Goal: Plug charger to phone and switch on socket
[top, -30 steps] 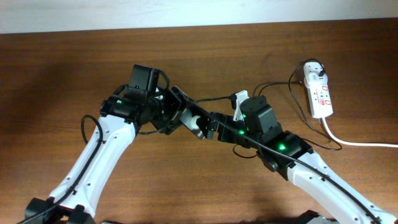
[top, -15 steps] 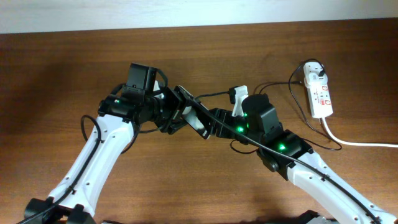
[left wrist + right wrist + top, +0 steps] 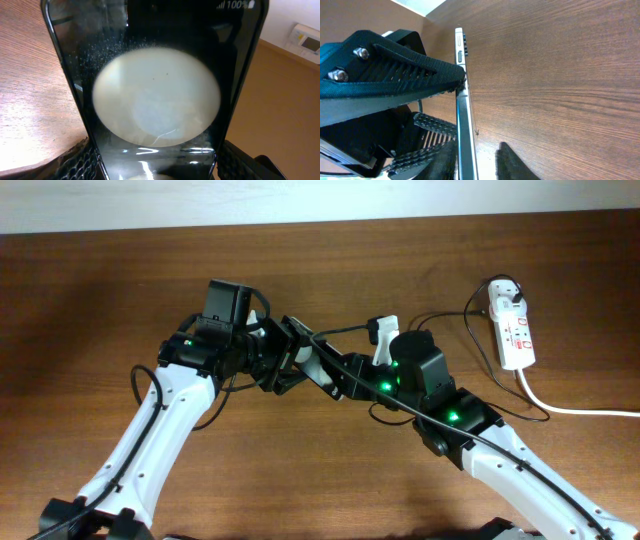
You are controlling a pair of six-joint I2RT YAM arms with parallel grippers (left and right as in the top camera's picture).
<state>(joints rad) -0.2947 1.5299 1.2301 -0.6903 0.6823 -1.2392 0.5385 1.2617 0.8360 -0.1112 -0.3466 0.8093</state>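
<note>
The phone is a glossy black slab held up off the table, filling the left wrist view with a big round glare. My left gripper is shut on its two long edges, a ribbed finger on each side. From above, the phone hangs between both arms. My right gripper straddles the phone's thin edge. Its left finger touches the phone, and a gap shows at its right finger. The charger's thin black cable runs towards the phone. The socket lies far right.
The socket's thick white cord trails off to the right edge. The black cable loops on the wood near the socket. A pale wall strip borders the table's far side. Bare brown tabletop lies to the left.
My right gripper's jaws have narrowed around the phone's edge. The left gripper and phone shifted slightly up and right, still gripped.
</note>
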